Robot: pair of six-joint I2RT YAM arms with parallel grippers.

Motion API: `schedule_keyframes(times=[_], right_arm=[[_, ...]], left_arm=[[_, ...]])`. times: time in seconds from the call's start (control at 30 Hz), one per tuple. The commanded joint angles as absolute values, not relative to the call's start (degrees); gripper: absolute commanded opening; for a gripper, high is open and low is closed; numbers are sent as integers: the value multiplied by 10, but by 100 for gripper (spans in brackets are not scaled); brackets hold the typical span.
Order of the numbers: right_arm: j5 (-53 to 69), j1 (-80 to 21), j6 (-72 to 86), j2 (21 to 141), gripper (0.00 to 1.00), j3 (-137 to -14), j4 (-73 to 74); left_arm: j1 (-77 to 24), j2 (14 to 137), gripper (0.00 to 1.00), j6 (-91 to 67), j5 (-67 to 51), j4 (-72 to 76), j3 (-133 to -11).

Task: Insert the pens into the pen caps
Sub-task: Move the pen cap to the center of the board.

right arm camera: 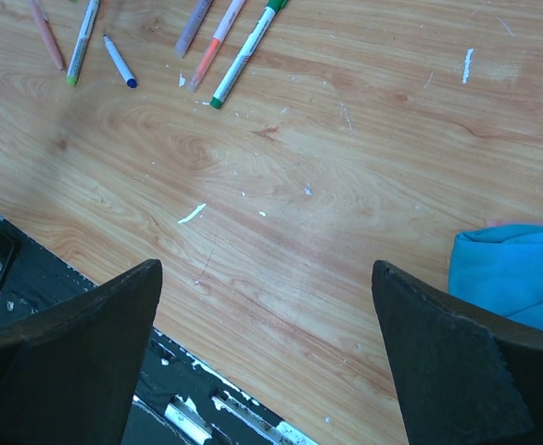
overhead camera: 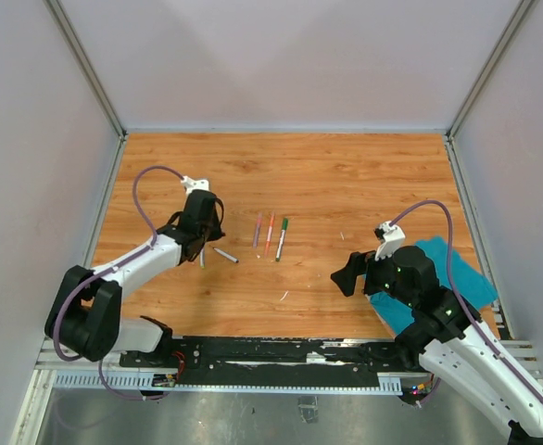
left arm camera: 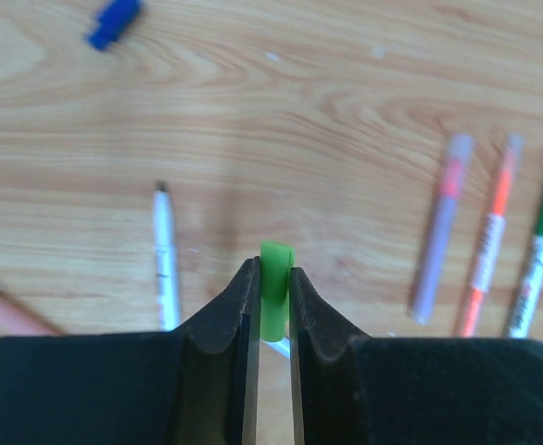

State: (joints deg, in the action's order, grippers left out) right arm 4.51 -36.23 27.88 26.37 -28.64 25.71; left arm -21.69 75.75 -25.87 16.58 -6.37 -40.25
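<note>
My left gripper (left arm camera: pixel 273 278) is shut on a short green pen cap (left arm camera: pixel 276 269), held just above the wood; it also shows in the top view (overhead camera: pixel 197 232). A white uncapped pen (left arm camera: pixel 165 264) lies just left of it. A dark blue cap (left arm camera: pixel 114 23) lies far left. Purple (left arm camera: pixel 443 227), orange (left arm camera: pixel 492 236) and green (left arm camera: pixel 536 260) pens lie side by side to the right, also seen from above (overhead camera: pixel 270 234). A pink pen (left arm camera: pixel 3 306) lies at the lower left. My right gripper (right arm camera: pixel 264 269) is open and empty over bare wood, well away from the pens (right arm camera: pixel 218 42).
A teal cloth (overhead camera: pixel 448 278) lies at the right, beside my right gripper; it also shows in the right wrist view (right arm camera: pixel 512 273). The black rail (overhead camera: pixel 281 357) runs along the table's near edge. Grey walls enclose the table on three sides.
</note>
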Motion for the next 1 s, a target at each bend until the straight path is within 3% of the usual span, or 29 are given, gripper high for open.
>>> schedule_keyframes(times=[0.0, 0.37, 0.53, 0.7, 0.97], right_arm=[[44, -355, 279, 269, 94, -300, 258], [45, -355, 286, 275, 94, -302, 253], [49, -355, 286, 279, 94, -301, 250], [48, -355, 288, 279, 94, -299, 247], [46, -355, 289, 274, 94, -299, 252]], left_arm=[[-298, 772, 9, -274, 151, -58, -420], [-509, 843, 10, -333, 192, -45, -421], [-534, 875, 12, -343, 191, -39, -422], [-541, 880, 26, -347, 194, -38, -421], [-541, 835, 34, -337, 209, -55, -423]])
